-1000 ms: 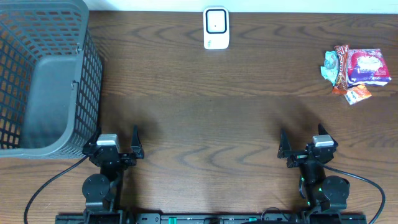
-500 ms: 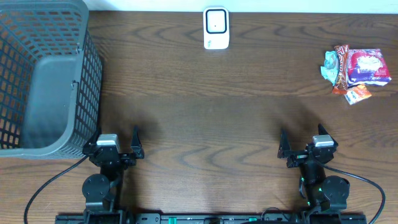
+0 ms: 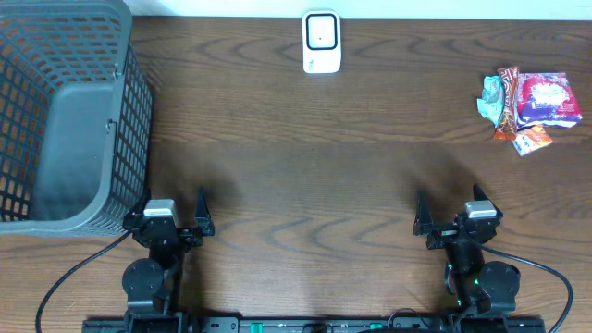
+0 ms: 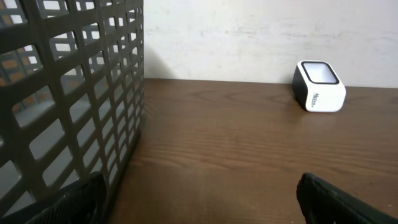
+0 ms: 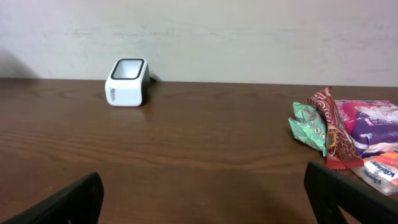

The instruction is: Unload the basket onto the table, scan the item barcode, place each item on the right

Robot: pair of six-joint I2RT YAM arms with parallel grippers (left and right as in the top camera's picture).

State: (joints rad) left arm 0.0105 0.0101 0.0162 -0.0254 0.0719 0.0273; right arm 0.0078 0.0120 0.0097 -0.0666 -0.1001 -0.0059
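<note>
At the far left of the dark wood worktop stands a grey mesh basket. Along the near edge sit the left pincer and the right pincer, both spread wide and holding nothing. The heap of snack packets — purple, red, green, orange — lies far right, well apart from the white barcode scanner at the middle of the far edge.
</note>
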